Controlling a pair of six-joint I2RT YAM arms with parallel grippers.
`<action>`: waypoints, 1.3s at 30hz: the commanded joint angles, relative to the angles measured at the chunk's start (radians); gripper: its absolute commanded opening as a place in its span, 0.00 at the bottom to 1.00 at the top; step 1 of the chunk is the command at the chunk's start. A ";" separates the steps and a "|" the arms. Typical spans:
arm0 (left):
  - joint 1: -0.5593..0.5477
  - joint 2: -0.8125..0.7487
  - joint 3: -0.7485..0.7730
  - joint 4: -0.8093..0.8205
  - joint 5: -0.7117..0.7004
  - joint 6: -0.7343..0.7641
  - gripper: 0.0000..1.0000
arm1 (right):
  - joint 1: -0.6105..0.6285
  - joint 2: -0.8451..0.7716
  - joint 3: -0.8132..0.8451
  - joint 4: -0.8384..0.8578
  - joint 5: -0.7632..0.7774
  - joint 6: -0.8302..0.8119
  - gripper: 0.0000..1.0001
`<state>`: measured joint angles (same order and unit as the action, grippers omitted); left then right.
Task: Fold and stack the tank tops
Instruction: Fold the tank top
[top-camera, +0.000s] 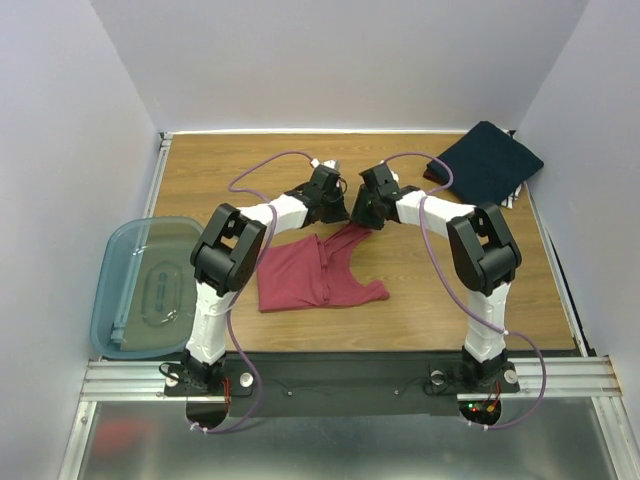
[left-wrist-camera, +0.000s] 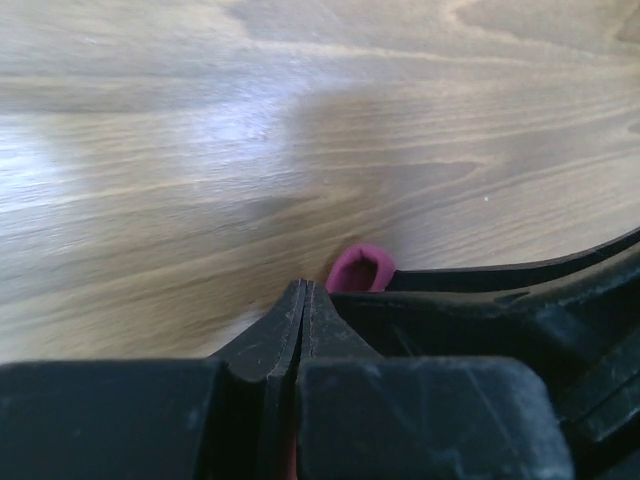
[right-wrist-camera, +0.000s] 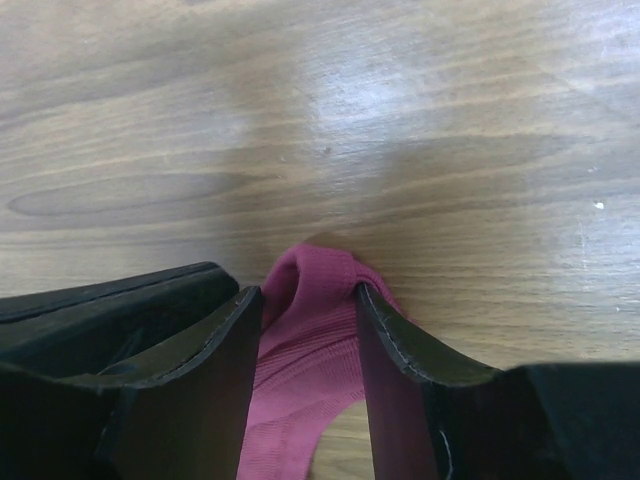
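Red tank top (top-camera: 312, 277): lies mostly flat on the wooden table (top-camera: 450, 295), near the middle and between the two arms. Its body is towards the left, and its straps point to the right. Teal plastic bin (top-camera: 118, 300): stands at the table's left edge beside the left arm, well apart from the cloth. One strap of the red top rises from the table to the two grippers, which meet tip to tip just beyond the garment. Left gripper (left-wrist-camera: 305, 292): jaws pressed almost together, with a fold of red cloth showing at the tip. Right gripper (right-wrist-camera: 306, 292): jaws stand partly apart, with the strap loop lying slack between the fingers (right-wrist-camera: 385, 345), not squeezed. Navy tank top (top-camera: 487, 162): folded at the far right corner of the table, well apart from the red one.
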<state>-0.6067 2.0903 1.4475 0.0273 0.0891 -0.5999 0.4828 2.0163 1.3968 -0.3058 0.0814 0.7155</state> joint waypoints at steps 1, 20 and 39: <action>0.005 0.010 0.036 0.071 0.084 -0.015 0.04 | -0.016 -0.042 -0.039 0.053 0.004 0.013 0.49; 0.010 -0.062 -0.061 0.158 0.121 -0.060 0.04 | -0.019 -0.192 -0.148 0.128 0.037 -0.019 0.01; 0.021 -0.023 -0.029 0.184 0.162 -0.078 0.04 | -0.018 -0.335 -0.410 0.276 -0.006 -0.054 0.00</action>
<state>-0.5873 2.0670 1.3678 0.1902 0.2184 -0.6758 0.4660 1.7344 1.0035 -0.1211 0.0780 0.6838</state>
